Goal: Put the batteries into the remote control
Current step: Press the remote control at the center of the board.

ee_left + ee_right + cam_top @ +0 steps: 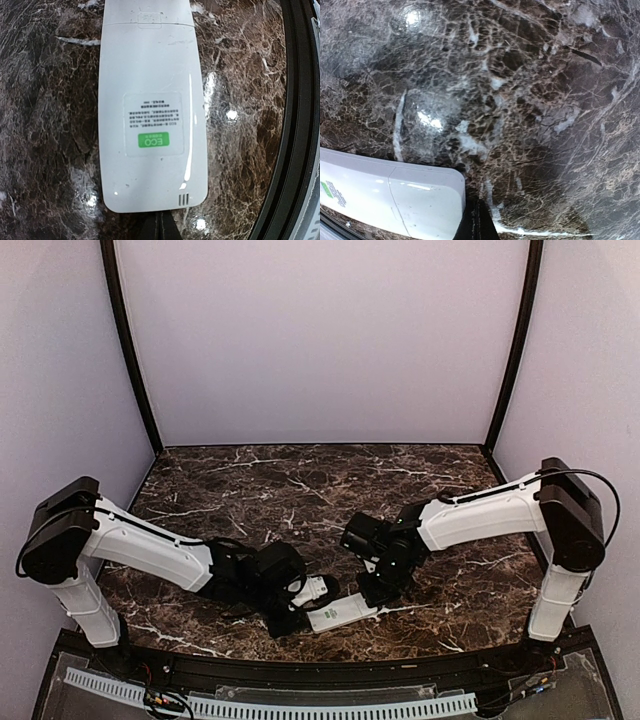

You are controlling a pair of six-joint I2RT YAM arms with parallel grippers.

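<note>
Left gripper (288, 618) had its fingers pressed together, the tips right at the rounded end of the remote control (340, 612), which lay back-up on the dark marble table (300, 480) near its front edge. At the remote's other end, the right gripper (372, 592) was likewise closed tight on nothing, its tips beside the corner.

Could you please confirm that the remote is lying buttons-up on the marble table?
Not quite: the remote control is lying back-up on the marble table. The left wrist view shows its rear label with a green ECO sticker and no buttons.
</note>
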